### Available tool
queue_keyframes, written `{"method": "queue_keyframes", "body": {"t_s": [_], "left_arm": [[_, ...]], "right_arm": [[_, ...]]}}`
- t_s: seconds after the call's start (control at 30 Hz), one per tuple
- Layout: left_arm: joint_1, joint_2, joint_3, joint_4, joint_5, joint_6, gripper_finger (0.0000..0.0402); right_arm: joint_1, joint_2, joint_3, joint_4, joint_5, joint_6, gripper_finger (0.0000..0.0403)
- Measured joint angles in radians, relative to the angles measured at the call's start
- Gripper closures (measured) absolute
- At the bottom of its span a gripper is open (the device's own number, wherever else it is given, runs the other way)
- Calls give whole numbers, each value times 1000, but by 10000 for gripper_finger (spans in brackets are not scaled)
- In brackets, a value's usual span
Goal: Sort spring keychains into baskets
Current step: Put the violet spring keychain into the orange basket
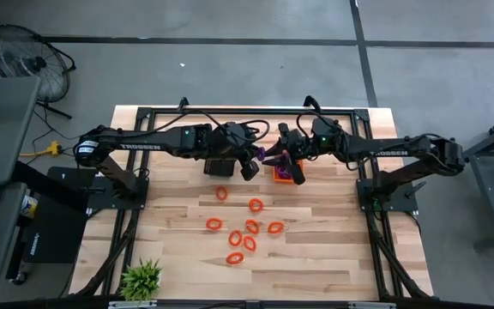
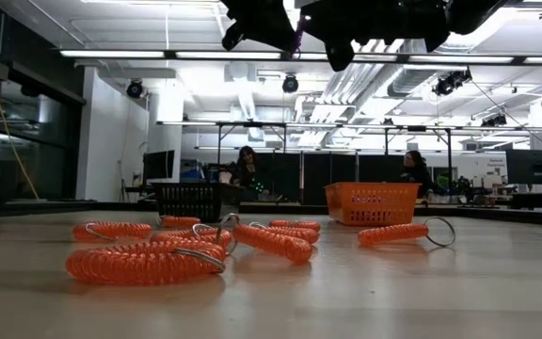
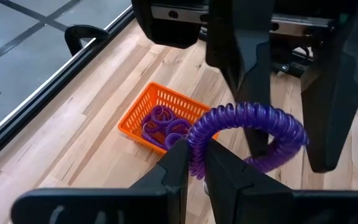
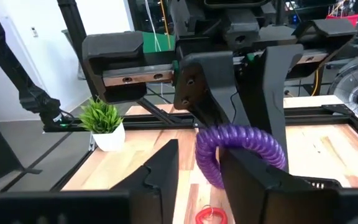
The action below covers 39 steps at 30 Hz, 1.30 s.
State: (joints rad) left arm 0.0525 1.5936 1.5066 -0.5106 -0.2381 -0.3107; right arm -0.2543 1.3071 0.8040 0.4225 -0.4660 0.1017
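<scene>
A: How far along?
B: Purple coiled keychains already lie in the bright orange perforated basket [image 3: 160, 118]; eight-odd orange-red coiled keychains [image 1: 243, 230] remain on the wooden table [image 1: 333, 249].
A: Grippers?
B: Left gripper [image 3: 194, 163] clenches one purple coiled keychain [image 3: 247, 127] above the baskets; right gripper [image 4: 197, 163] released around it.

grey floor [image 1: 230, 69], fan [image 1: 31, 58], ceiling lights [image 2: 139, 54]

I count eight orange-red spring keychains [image 1: 249, 227] loose at the frame's lower middle, one purple keychain [image 3: 247, 134] pinched between my two grippers, left [image 1: 250, 168] and right [image 1: 292, 169], and two baskets: one black [image 1: 218, 166], one orange [image 3: 160, 112]
</scene>
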Motion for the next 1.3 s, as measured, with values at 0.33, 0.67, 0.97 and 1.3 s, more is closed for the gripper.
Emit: {"method": "queue_keyframes", "body": {"t_s": [0.33,0.67,0.97,1.3], "left_arm": [[0,0,0,-2,11,1,362],[0,0,0,-5,11,11,362],[0,0,0,-7,11,32,362],[0,0,0,-8,16,79,291]], "right_arm": [[0,29,0,77,6,6,279],[0,29,0,73,8,6,369],[-2,29,0,73,14,5,378],[-3,29,0,73,14,5,398]]}}
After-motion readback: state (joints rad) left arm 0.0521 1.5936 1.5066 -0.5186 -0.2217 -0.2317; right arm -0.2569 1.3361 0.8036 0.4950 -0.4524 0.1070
